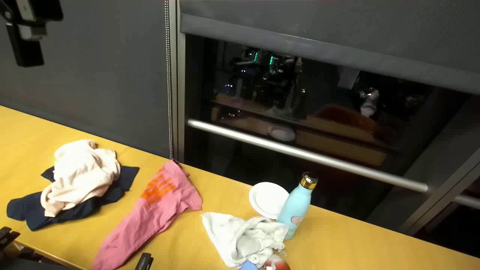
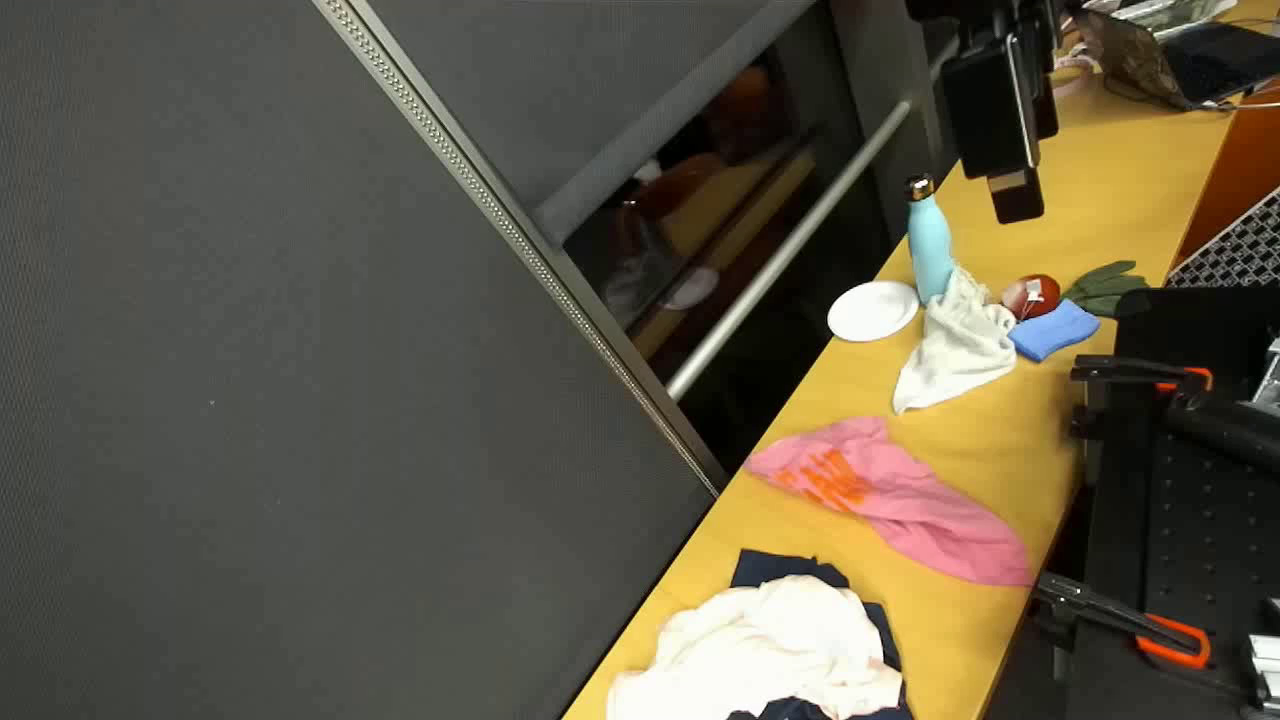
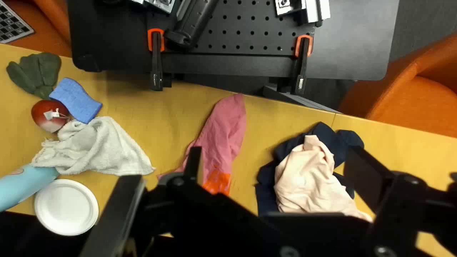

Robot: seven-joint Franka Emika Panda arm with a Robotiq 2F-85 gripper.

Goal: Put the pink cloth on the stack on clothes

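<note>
Hand point(image 3: 273, 160) spread wide, holding nothing | pink cloth point(image 3: 227, 132) likely light, limp: pinch a mid-length fold | stack point(image 3: 303, 175) at its 4 o'clock, wrist view

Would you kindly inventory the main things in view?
Table: 1 or 2 joined, yellow, central
Stand: 1, black, beside table
Clamps: 2, black and orange, on stand
Clothes stack: 1, peach over navy, on table
Pink cloth: 1, pink, beside stack
Towel: 1, white, beside pink cloth
Bottle: 1, light blue, beside towel
Plate: 1, white, beside bottle
Round object: 1, red, beside towel
Small item: 1, blue, beside towel
Glove-like item: 1, green, table edge
Laptop: 1, dark, on table
Blinds: 2, grey, behind table
Gripper: 1, black, above table, open
</note>
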